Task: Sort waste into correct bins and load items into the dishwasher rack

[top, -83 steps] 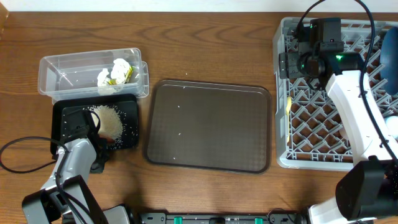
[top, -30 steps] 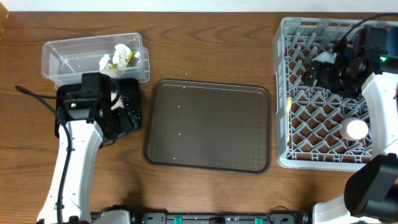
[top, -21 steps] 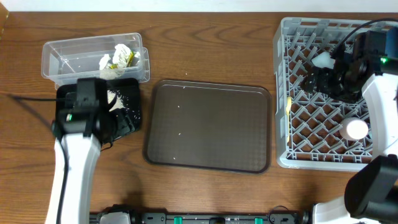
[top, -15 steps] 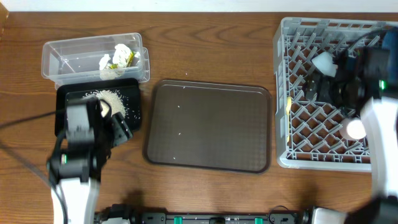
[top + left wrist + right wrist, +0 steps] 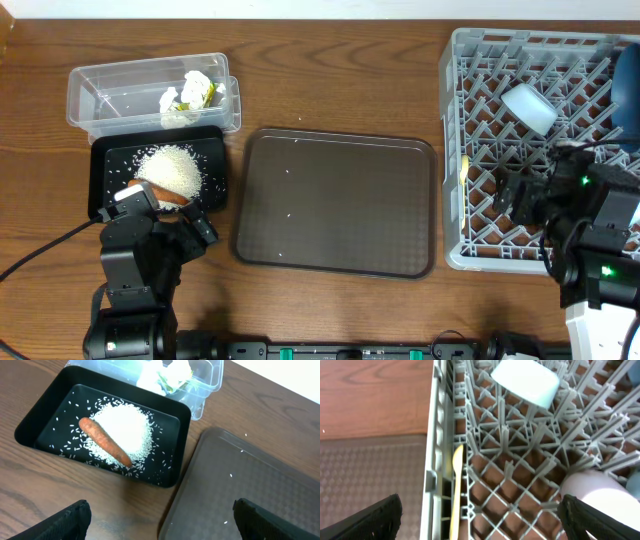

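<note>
The black tray holds a heap of white rice with the orange carrot lying across it. Behind it, the clear tub contains the crumpled tissue and the yellow-green wrapper. My left gripper hovers open and empty in front of the tray, over the table and the brown tray's edge. In the grey rack lie the light blue cup, the white cup and the pale yellow spoon. My right gripper hangs open above the rack's front left part, holding nothing.
A large brown serving tray with a few stray rice grains sits between the bins and the rack. The blue plate stands at the rack's far right edge. Both arms rise from the table's front edge.
The left arm has risen from the black tray; the carrot lies uncovered on the rice. The right arm has drawn back, leaving the light blue cup in the rack.
</note>
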Motion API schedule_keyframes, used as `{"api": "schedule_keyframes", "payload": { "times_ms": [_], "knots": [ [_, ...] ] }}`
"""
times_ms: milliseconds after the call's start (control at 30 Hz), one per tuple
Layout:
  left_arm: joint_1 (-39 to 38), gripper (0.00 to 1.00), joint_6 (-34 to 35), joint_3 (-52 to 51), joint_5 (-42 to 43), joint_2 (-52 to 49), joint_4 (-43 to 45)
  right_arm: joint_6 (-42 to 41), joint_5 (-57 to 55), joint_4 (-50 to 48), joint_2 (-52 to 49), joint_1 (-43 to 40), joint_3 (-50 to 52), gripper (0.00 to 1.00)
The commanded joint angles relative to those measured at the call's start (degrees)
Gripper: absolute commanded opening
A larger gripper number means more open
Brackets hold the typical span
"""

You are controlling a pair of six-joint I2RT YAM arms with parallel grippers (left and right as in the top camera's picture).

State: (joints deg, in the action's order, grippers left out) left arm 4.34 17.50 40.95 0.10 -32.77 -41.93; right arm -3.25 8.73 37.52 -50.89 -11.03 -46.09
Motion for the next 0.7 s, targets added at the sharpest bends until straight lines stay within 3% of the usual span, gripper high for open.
{"api": "schedule_keyframes", "payload": {
  "times_ms": [0, 667],
  "knots": [
    [-0.2, 0.93, -0.9, -0.2, 0.3, 0.1, 0.2, -0.1, -0.8, 0.7, 0.7, -0.5, 0.6, 0.99],
    [-0.2, 0.95, -0.9, -0.2, 0.3, -0.1, 0.2, -0.1, -0.8, 2.6, -0.1, -0.4, 0.6, 0.99]
  ]
}}
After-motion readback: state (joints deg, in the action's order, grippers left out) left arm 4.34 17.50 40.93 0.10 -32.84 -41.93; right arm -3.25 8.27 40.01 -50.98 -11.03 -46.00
